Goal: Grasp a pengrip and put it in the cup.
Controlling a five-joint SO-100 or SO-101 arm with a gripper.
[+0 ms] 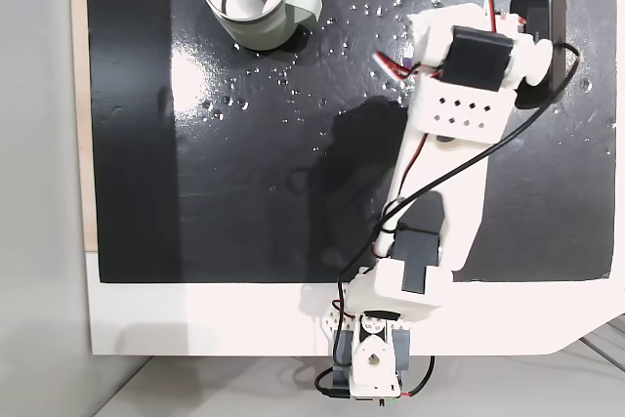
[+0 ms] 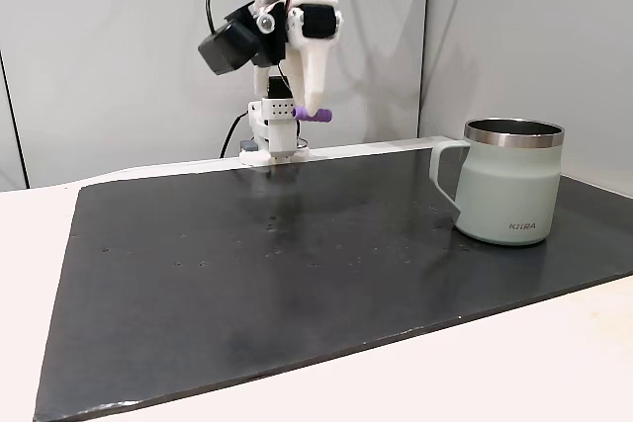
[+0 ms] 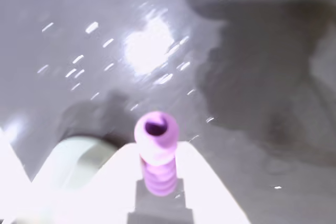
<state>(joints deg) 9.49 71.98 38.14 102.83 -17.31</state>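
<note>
Raised high over the black mat (image 2: pixel 297 274), the white two-finger gripper (image 2: pixel 315 112) sits at upper centre of the side fixed view, its fingers pinched on the tiny purple ribbed pengrip (image 2: pixel 315 115), which pokes out sideways from the tips. In the wrist view that pengrip (image 3: pixel 156 153) stands bottom centre, hollow end outward. The pale sage-green steel-lined mug (image 2: pixel 509 183) rests at right on the mat, well apart.

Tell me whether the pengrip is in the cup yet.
Not yet. The gripper holds the pengrip in the air, away from the cup.
</note>
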